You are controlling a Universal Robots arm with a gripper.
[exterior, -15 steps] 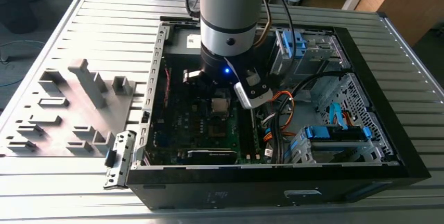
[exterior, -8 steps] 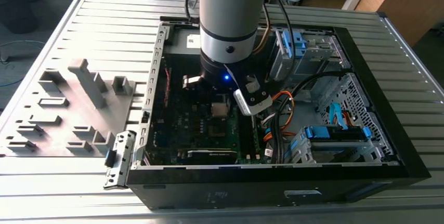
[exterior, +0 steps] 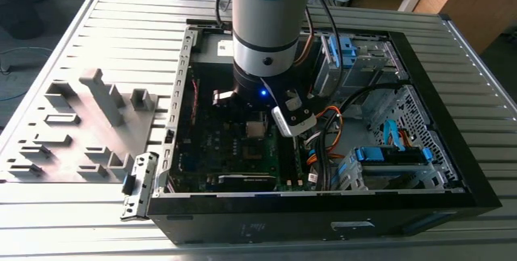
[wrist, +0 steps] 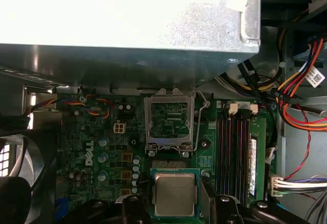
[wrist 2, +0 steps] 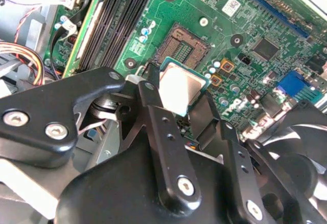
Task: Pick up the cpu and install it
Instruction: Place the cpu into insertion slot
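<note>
The cpu [wrist 2: 181, 89], a small square chip with a shiny silver-grey top, sits gripped by its edges between my gripper's [wrist 2: 179, 95] black fingers [wrist 2: 153, 112]. In the first wrist view the cpu [wrist: 174, 194] hangs level just over the green motherboard [wrist: 97, 147], and my gripper [wrist: 175, 206] is shut on it. The socket [wrist 2: 185, 48] is dark and bare, and its metal load plate [wrist: 169, 119] stands flipped open beyond it. From the exterior view my arm [exterior: 263, 43] reaches down into the open computer case [exterior: 452, 152].
A large grey metal box with a white label [wrist: 127, 25] overhangs the board close to the socket. Memory sticks [wrist: 235, 152] run beside it and coloured cables [wrist: 301, 96] lie past them. A black fan [wrist: 15, 157] is on the other side. A grey fixture block [exterior: 81, 128] stands outside the case.
</note>
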